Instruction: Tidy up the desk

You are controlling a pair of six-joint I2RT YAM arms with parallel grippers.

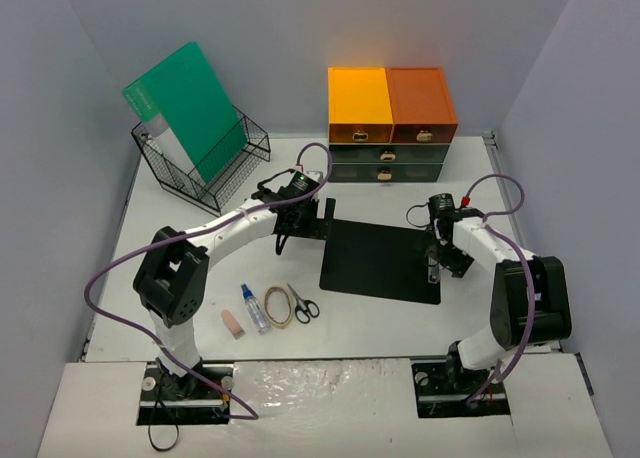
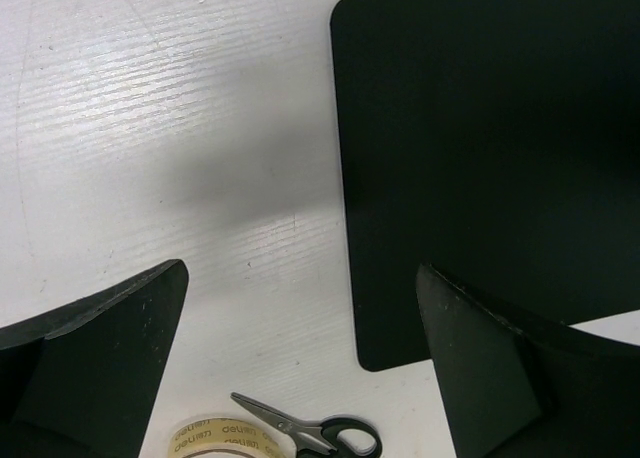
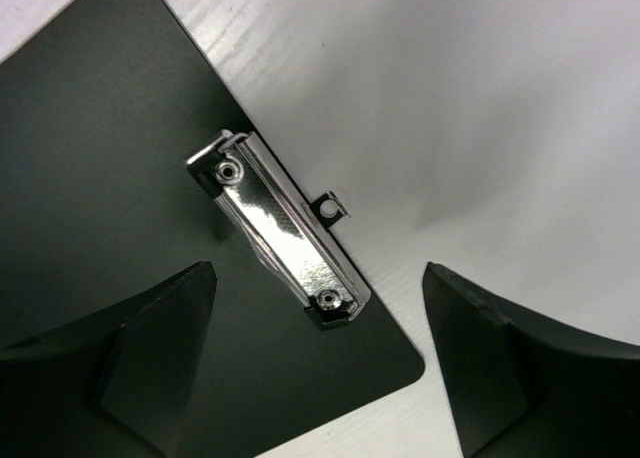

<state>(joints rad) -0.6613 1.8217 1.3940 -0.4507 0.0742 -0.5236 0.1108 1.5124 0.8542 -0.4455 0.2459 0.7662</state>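
Observation:
The white desk [image 1: 380, 323] holds a black clipboard [image 1: 380, 261] at its middle, with its metal clip [image 1: 433, 271] on the right edge. My left gripper [image 1: 312, 218] is open and empty above the board's far left corner. In the left wrist view the gripper [image 2: 302, 278] straddles the board's edge [image 2: 490, 158] and bare desk [image 2: 150, 128]. My right gripper [image 1: 438, 263] is open and empty over the clip end. In the right wrist view the gripper [image 3: 320, 273] hangs above the shiny clip [image 3: 280, 228] and the board's corner [image 3: 110, 178].
Scissors [image 1: 305, 304], a tape roll [image 1: 279, 306], a small bottle [image 1: 254, 308] and a pink eraser [image 1: 232, 323] lie at the front left. A black wire basket [image 1: 205, 158] with a green folder [image 1: 185, 103] stands back left. An orange-topped drawer unit [image 1: 390, 123] stands at the back.

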